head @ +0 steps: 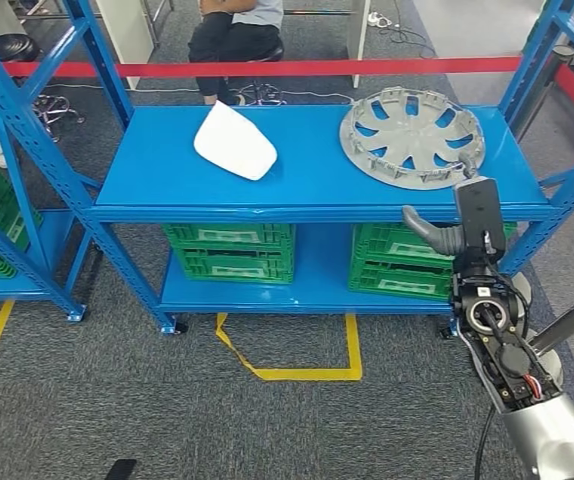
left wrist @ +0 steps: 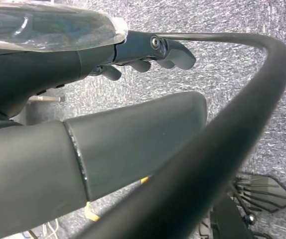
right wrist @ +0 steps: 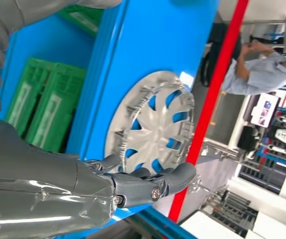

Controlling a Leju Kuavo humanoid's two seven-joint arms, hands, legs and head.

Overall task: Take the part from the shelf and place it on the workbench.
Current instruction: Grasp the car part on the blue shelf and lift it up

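A: Silver plastic, spoked — the wheel cover (head: 412,137) lies flat on the top board of the blue shelf (head: 156,165), toward its right end.

B: And the right hand (head: 461,225)?

A: Raised at the shelf's front edge, just before the cover. Its fingers (right wrist: 171,178) are stretched out nearly straight with nothing in them; whether they touch the cover's rim I cannot tell. The thumb (head: 423,230) sticks out to the side.

B: The left hand (left wrist: 149,50)?

A: Its wrist view has it over grey carpet, fingers loosely extended and holding nothing.

B: Anything else on that board?

A: A white, smooth, rounded part (head: 235,142) lying left of centre, well apart from the cover.

B: Any writing or brand?

A: Pale labels sit on the green crates (head: 231,252) on the lower board, too small to read. I see no legible mark on the cover.

B: Behind the shelf?

A: A red tape barrier (head: 307,67), and a seated person (head: 235,25) beyond it. Yellow tape (head: 307,370) marks the floor in front.
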